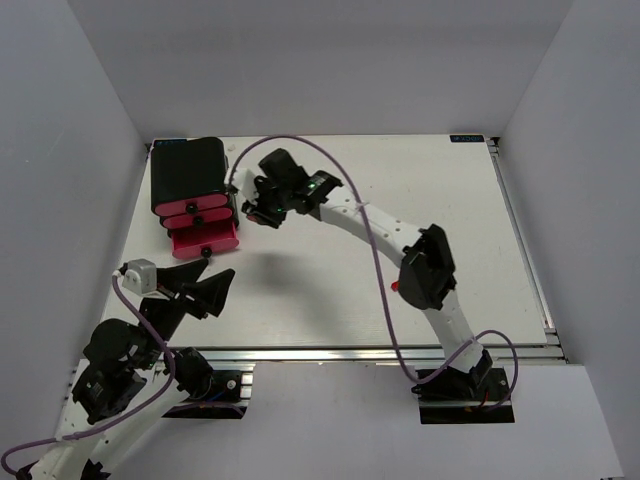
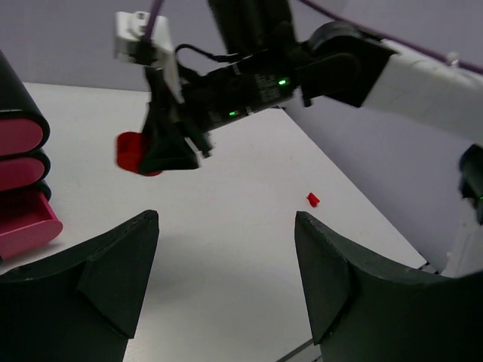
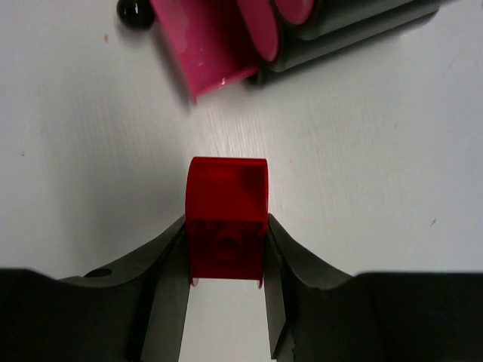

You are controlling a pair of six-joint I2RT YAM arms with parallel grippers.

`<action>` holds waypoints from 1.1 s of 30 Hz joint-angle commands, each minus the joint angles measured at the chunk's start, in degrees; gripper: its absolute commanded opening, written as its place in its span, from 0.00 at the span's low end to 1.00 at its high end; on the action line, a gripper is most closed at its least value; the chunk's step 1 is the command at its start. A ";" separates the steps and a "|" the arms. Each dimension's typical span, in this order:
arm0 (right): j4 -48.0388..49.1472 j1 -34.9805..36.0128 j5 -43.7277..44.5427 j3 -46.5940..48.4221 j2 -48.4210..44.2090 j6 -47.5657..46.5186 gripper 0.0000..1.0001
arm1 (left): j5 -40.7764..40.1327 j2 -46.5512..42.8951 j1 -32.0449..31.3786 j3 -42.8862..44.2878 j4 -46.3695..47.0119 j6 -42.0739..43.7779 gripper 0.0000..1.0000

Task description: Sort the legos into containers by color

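Note:
My right gripper [image 1: 256, 212] is shut on a red lego [image 3: 226, 215] and holds it above the table, just right of the containers [image 1: 190, 175]. These are three pink drawers in a black housing. The bottom drawer [image 1: 206, 237] is pulled out; its front and black knob [image 3: 136, 11] show at the top of the right wrist view. The left wrist view shows the held red lego [image 2: 134, 153] and the open drawer [image 2: 26, 226]. A second small red lego [image 2: 313, 199] lies on the table near the right arm [image 1: 396, 286]. My left gripper [image 1: 205, 290] is open and empty [image 2: 226, 226].
The right arm [image 1: 420, 265] arches across the middle of the white table [image 1: 330, 300]. White walls close in the back and sides. No green or yellow legos show.

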 commanded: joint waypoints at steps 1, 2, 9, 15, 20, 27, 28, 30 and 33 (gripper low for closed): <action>-0.09 1.81 5.57 12.85 8.23 0.06 0.00 | 0.81 -0.65 0.40 -0.60 0.99 1.07 0.82; 3.22 2.86 7.75 13.59 9.37 -0.11 0.00 | 0.99 -0.65 0.40 -0.51 0.90 1.16 0.82; 21.88 8.58 10.50 7.53 10.96 -2.84 0.00 | 1.43 -2.76 0.40 -0.60 1.08 1.60 0.82; 26.19 10.78 10.59 9.91 14.66 -3.89 0.00 | 1.78 -3.64 0.40 -0.78 1.25 1.60 0.82; 30.15 12.10 13.75 9.65 16.59 -3.98 0.00 | 2.66 -3.64 0.40 -0.86 1.60 1.77 0.81; 33.40 12.02 17.70 10.79 19.40 -4.51 0.04 | 3.01 -3.81 0.93 -1.04 1.69 1.77 0.81; 35.14 12.02 17.97 10.79 19.58 -4.69 0.06 | 3.10 -3.81 0.93 -1.13 1.69 1.77 0.81; 35.86 11.93 18.32 10.70 20.10 -4.95 0.18 | 3.10 -3.81 0.93 -1.13 1.78 1.86 0.81; 36.57 11.84 18.32 10.61 20.37 -5.13 0.32 | 3.19 -3.81 0.93 -1.13 1.78 1.77 0.81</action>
